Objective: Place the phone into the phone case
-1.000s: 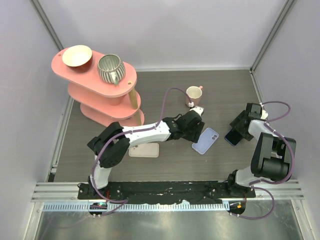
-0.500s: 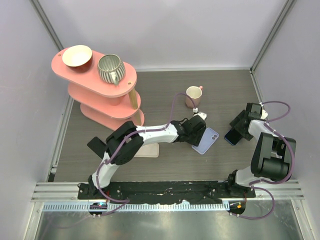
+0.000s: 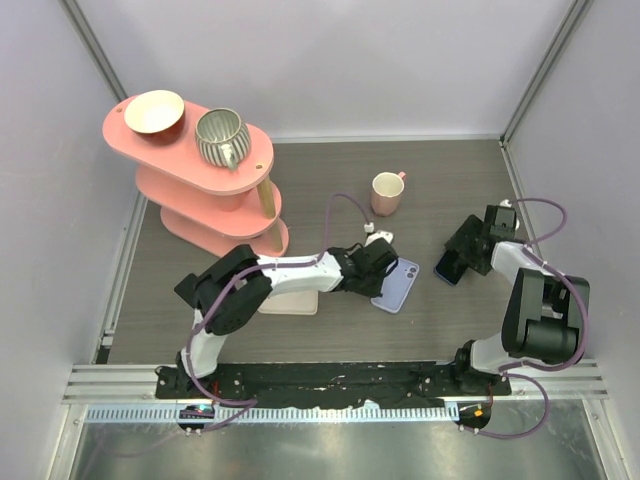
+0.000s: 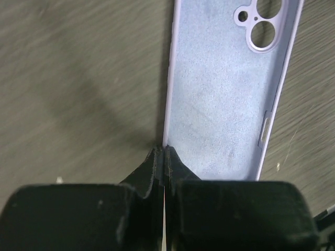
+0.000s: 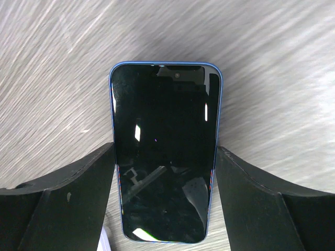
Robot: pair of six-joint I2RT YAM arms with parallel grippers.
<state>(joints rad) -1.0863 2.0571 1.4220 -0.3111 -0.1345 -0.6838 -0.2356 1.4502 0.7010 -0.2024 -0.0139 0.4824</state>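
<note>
Two arms work over one table [image 3: 300, 335]. We see the left gripper [image 4: 163, 154] pinched tight on the near corner rim of the lilac case [image 4: 220, 104], which lies hollow side up at mid-table. The right gripper [image 5: 165, 151] clasps the phone [image 5: 165, 130] by its long edges, screen up, to the right of the case and apart from it.

Soft even light, faint shadows, white glints on phone [image 5: 165, 151] screen.

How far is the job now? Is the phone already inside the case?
Done: both grasps, the left gripper pinching the phone case's rim, the right gripper clasping the phone. In hand: nothing fitted; the case is empty, phone apart. Left: carry the phone over and press it in.
</note>
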